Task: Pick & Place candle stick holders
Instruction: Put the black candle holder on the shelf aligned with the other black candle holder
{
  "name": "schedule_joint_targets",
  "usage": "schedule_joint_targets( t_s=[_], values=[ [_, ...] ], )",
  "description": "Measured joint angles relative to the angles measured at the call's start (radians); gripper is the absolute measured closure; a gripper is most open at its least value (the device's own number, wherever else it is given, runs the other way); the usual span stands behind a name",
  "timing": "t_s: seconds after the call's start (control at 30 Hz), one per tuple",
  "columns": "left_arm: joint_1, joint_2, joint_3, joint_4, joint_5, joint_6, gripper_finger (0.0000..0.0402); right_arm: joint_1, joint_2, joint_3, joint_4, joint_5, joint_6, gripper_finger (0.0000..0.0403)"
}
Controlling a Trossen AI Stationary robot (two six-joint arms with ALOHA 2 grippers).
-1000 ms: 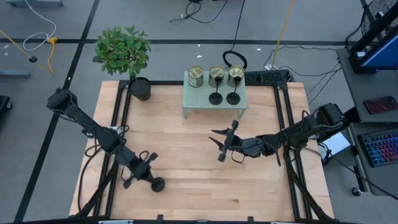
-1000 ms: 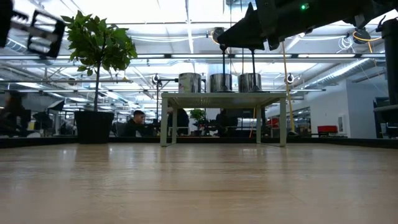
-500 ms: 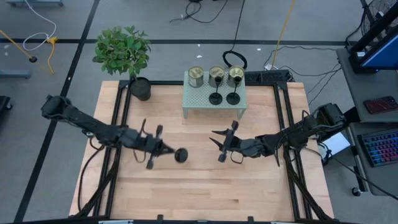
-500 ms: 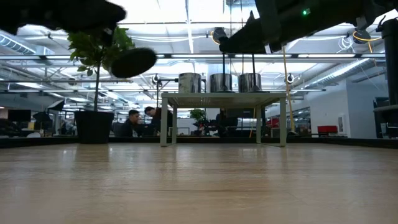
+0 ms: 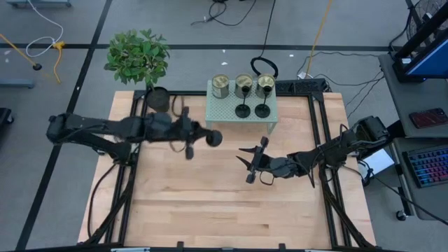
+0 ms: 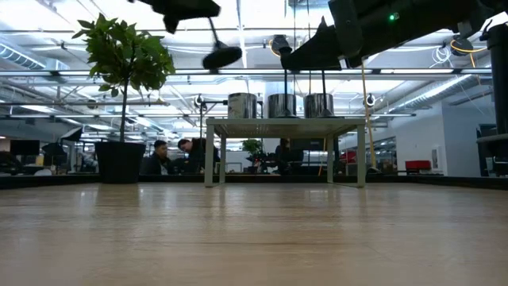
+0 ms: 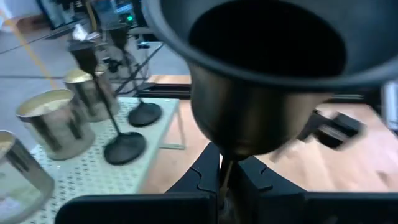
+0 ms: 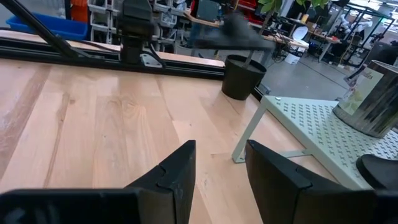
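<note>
My left gripper [image 5: 194,133] is shut on a black candle stick holder [image 5: 213,138], high above the table just left of a pale green perforated stand [image 5: 231,119]. In the low view the holder [image 6: 221,56] hangs well above the table top. On the stand are three silver metal tins and two black holders [image 5: 242,110], standing on their round bases; they also show in the left wrist view [image 7: 124,146]. My right gripper [image 5: 248,162] is open and empty at mid table, below the stand's near right corner. My left gripper pinches the holder's thin stem [image 7: 225,177] between its two fingers. The fingers point toward the table's right, and the holder reaches forward beyond them, its wide round end [image 7: 267,56] toward the stand. The holder is lifted clear and slants down in the low view.
A black plant pot [image 5: 158,99] with a leafy plant [image 5: 137,56] stands at the far left corner. Black rails [image 5: 136,133] frame the wooden top. People sit in the room beyond the table [image 6: 163,155].
My left gripper has swung from the near left of the table toward the far edge and the right, rising as it went, up to the stand. It has stayed shut on the black holder, which has risen with it.
</note>
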Motion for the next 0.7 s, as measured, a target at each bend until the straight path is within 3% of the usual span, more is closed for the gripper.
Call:
schedule_joint_targets(
  t_s=[0.3, 0.5, 0.7],
  values=[
    [0.244, 0.239, 0.163, -0.019, 0.133, 0.014, 0.0389, 0.0, 0.0, 0.0, -0.001, 0.0, 0.001, 0.0273],
    [0.359, 0.357, 0.266, -0.069, 0.139, 0.007, 0.0389, 0.0, 0.0, 0.0, -0.045, 0.0, 0.08, 0.0273],
    [0.415, 0.405, 0.279, -0.117, 0.141, -0.011, 0.0388, 0.0, 0.0, 0.0, -0.083, 0.0, 0.087, 0.0273]
  ],
)
